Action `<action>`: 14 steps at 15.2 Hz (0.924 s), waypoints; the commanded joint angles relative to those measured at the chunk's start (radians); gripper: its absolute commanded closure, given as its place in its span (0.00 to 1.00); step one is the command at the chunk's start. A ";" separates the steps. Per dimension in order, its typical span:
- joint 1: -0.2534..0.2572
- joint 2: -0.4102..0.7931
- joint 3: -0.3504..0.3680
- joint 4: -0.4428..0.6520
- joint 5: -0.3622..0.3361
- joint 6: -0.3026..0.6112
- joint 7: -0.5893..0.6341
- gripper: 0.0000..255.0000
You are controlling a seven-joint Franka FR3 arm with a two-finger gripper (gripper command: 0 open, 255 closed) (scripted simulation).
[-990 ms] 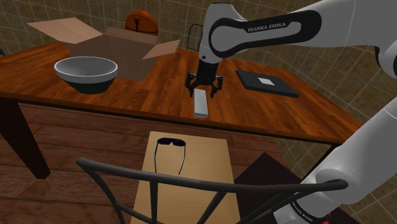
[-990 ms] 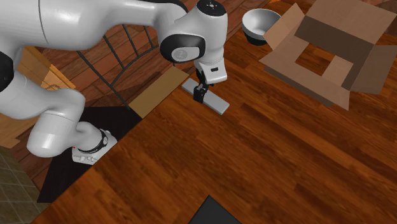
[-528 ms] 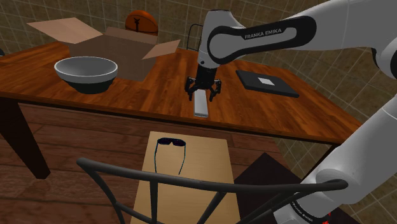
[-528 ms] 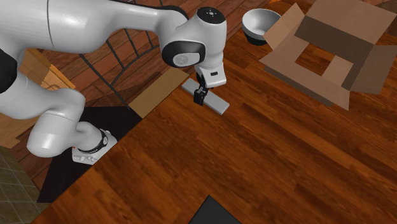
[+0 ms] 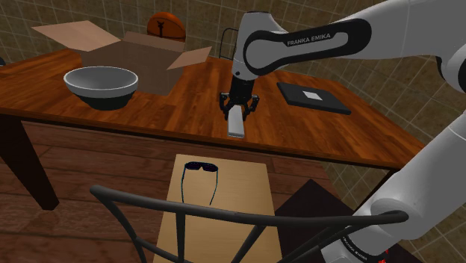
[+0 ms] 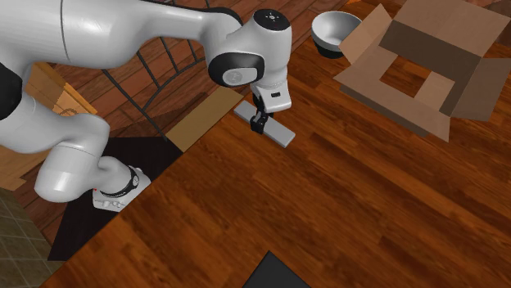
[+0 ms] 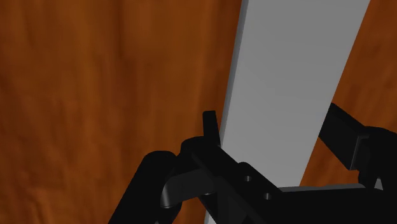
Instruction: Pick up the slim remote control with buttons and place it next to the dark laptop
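The slim, flat, plain grey bar-shaped remote control (image 7: 292, 83) lies flat on the glossy reddish-brown wooden table (image 5: 149, 112), near the table's edge. It runs lengthwise between the jaws, and about half its length reaches out past them on either side; no buttons are drawn on its face. The all-black two-finger gripper (image 7: 277, 130) is down at table level and straddles the remote across its narrow width, near the middle of its length. The jaws are drawn in to about the bar's width, and each fingertip (image 7: 211, 124) appears to lie against a long edge, so the remote looks clasped, though it is not yet raised off the wood. Judged by its shape, the remote should be light and stiff, with smooth, hard sides that could slide in the pads. It has no soft part to give under pressure and nothing that looks breakable under a moderate squeeze. Across the narrow width is the sound place to grip. And with the hold near the middle, the remote should balance fairly well on lifting. In the shoulder view the dark, flat, closed laptop (image 5: 314, 97) lies on the same table well apart from the jaws, towards that view's right, with bare wood between. A wide grey bowl (image 5: 101, 82) and an open brown cardboard box (image 5: 142, 60) stand well off on the jaws' other side.
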 commanded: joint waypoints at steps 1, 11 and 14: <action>0.000 0.000 0.000 0.000 0.000 0.000 0.000 1.00; -0.001 -0.018 -0.002 0.061 0.006 -0.078 -0.006 1.00; -0.001 -0.024 -0.003 0.095 0.008 -0.118 -0.008 1.00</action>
